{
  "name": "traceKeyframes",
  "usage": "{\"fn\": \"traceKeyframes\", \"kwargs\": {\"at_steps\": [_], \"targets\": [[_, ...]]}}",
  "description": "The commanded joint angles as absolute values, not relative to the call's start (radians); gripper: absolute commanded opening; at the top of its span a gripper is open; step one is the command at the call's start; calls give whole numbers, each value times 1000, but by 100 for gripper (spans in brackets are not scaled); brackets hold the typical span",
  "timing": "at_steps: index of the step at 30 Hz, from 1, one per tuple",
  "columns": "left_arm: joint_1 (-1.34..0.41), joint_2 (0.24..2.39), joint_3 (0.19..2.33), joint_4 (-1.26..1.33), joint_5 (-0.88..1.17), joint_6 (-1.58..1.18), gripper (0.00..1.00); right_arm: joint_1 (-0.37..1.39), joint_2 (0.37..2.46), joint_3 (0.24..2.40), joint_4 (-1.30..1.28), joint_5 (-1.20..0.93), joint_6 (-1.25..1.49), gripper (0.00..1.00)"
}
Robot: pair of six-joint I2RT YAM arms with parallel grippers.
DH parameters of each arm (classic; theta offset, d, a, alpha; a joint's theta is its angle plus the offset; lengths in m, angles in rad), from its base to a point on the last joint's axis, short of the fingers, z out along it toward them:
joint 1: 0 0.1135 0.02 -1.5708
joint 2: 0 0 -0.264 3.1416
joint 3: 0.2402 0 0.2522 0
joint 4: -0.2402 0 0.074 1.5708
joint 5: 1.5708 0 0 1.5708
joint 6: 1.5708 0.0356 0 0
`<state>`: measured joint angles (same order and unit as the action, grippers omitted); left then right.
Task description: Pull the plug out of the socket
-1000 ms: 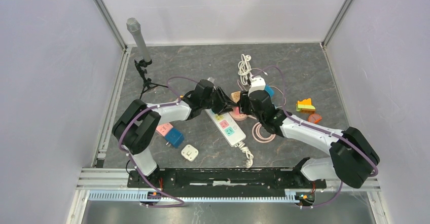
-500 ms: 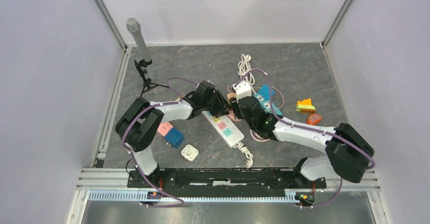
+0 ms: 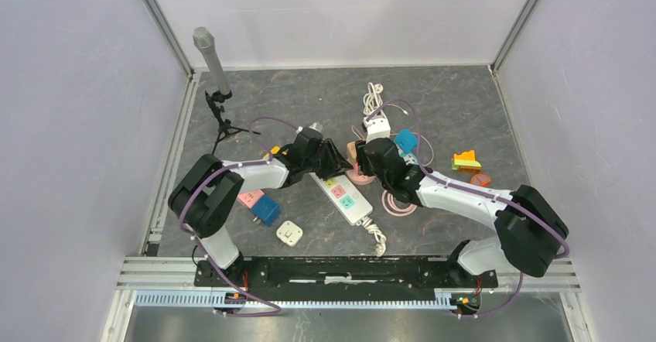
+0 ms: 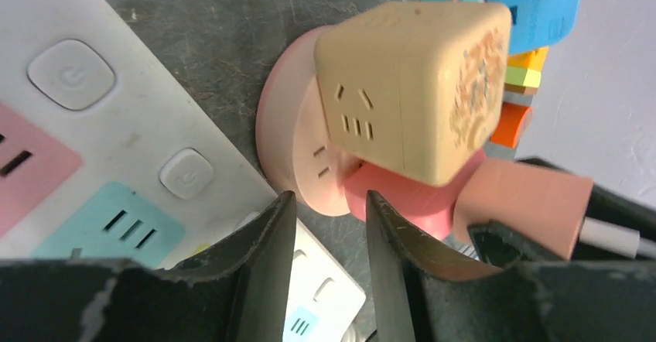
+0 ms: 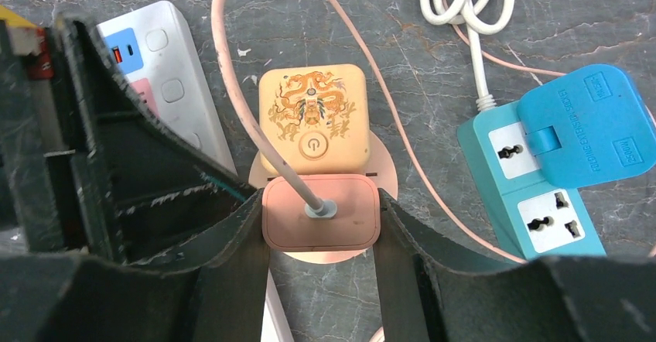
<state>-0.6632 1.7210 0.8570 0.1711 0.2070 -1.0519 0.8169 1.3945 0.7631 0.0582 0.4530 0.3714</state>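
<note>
light: bright, even, diffuse, from overhead
shadows: soft, faint on grey marbled tabletop (image 3: 464, 102)
focus: all views sharp
wrist views: slight wide-angle edge stretch

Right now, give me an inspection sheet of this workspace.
Surface: grey marbled table.
Job's things: pink plug sits on round pink socket, beside yellow cube adapter.
Clutter: white power strip, teal adapter, white square adapter, orange blocks.
Grippers: right gripper shut on the pink plug; left gripper open at the socket's rim.
Cables: pink cable from the plug; white coiled cable.
Surroundings: microphone on tripod; plain walls.
</note>
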Motion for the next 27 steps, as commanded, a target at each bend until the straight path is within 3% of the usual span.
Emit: {"fn": "traceKeyframes", "kwargs": {"at_steps": [1,6,12,27], "targets": [[-674,1629,788,299,176,-850,49,805,1410,827,23,405,427,0],[-683,1543,717,431,255,-586,62,781,1413,846,3,324,429,0],[-684,1511,606,730,397,-295,65,761,1402,843,-21,279,423,0],[-687,1727,670,950,467,-88,59,743,1385,822,13,216,438,0]]}}
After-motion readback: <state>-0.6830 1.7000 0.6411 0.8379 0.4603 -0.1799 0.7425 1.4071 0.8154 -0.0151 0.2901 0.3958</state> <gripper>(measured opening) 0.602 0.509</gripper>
